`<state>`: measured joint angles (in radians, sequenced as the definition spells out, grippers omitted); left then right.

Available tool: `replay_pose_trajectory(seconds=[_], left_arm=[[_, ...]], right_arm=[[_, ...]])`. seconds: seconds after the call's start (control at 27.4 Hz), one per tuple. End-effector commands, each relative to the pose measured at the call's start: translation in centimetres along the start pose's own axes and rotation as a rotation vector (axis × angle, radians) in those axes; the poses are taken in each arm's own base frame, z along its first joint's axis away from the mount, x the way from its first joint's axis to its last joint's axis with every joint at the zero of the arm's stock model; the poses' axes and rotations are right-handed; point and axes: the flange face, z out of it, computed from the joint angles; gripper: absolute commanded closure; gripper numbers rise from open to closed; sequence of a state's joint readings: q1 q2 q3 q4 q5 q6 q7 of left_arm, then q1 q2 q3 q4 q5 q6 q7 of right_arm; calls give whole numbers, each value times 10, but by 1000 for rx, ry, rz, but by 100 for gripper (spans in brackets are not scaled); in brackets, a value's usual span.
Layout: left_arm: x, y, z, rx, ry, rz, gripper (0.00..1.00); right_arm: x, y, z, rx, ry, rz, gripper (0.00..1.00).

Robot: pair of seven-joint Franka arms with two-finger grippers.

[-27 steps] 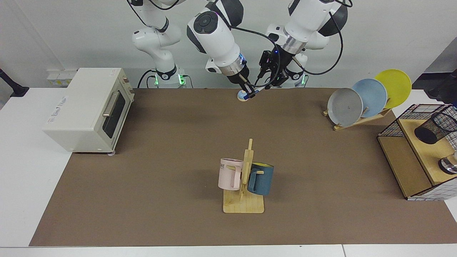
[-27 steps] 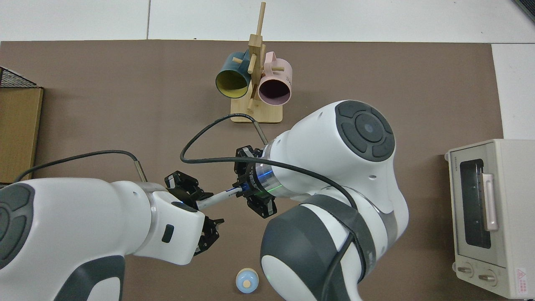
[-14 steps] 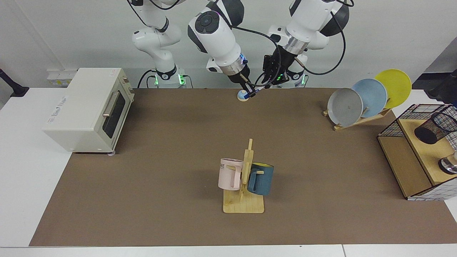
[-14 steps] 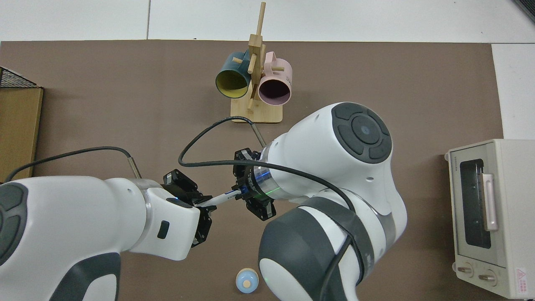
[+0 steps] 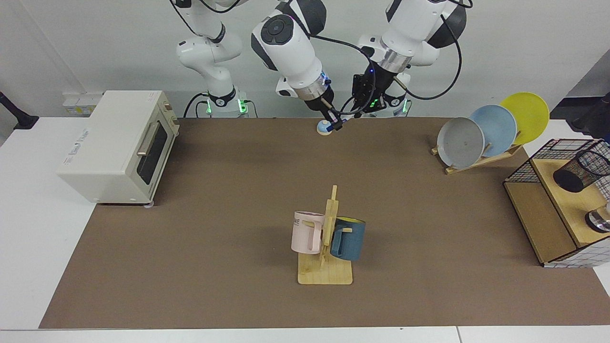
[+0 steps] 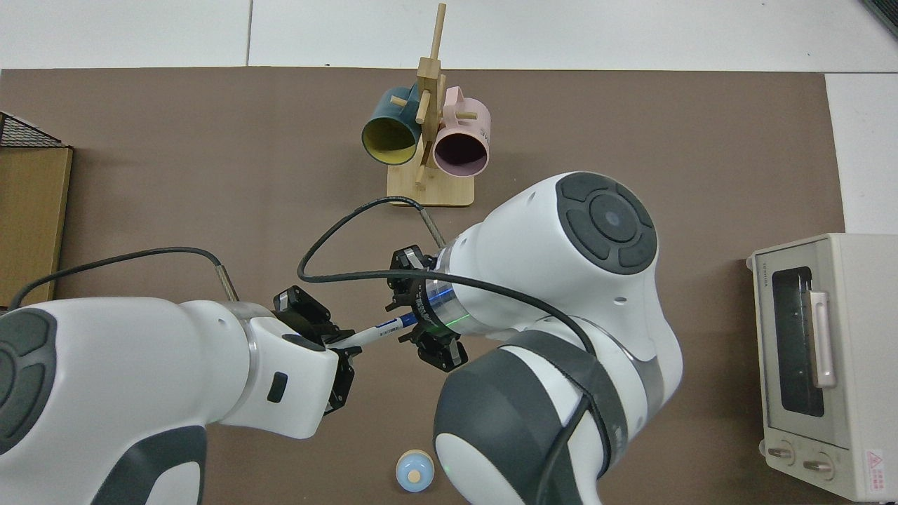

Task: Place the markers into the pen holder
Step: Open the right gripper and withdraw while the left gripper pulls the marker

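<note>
Above the far edge of the desk (image 5: 200, 200), both hands meet on the marker (image 6: 379, 331), held level between them. The right hand (image 6: 414, 330) is opening around its blue end; the left hand (image 6: 335, 344) appears closed on the white end. That looks like a handover, since the pen holder (image 5: 582, 170) sits well apart, on the left arm's side.

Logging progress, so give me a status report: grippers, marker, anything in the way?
Left gripper shut on marker, white end. Right gripper at its blue end. Holder apart, on box; plate rack near path.
</note>
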<state>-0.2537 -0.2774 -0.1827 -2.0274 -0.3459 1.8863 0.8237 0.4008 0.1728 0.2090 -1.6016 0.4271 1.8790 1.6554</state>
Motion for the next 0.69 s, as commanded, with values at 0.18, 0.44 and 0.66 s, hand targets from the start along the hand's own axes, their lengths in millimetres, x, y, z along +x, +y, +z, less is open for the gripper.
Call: replay_pose_trajectory(seconds=[0.18,0.44,0.66], left_arm=[[-11,4,1,24,-39,2,100],[-25,-10,-3,58,-96,-10,100],[-37,-23,-7,99,-140,-20,100]], right_arm=[[33,4,-15,-37,8,-158,0],[93,14,-31,-176,120,-467,0],[148,26,-58,-295,195,-697,0]])
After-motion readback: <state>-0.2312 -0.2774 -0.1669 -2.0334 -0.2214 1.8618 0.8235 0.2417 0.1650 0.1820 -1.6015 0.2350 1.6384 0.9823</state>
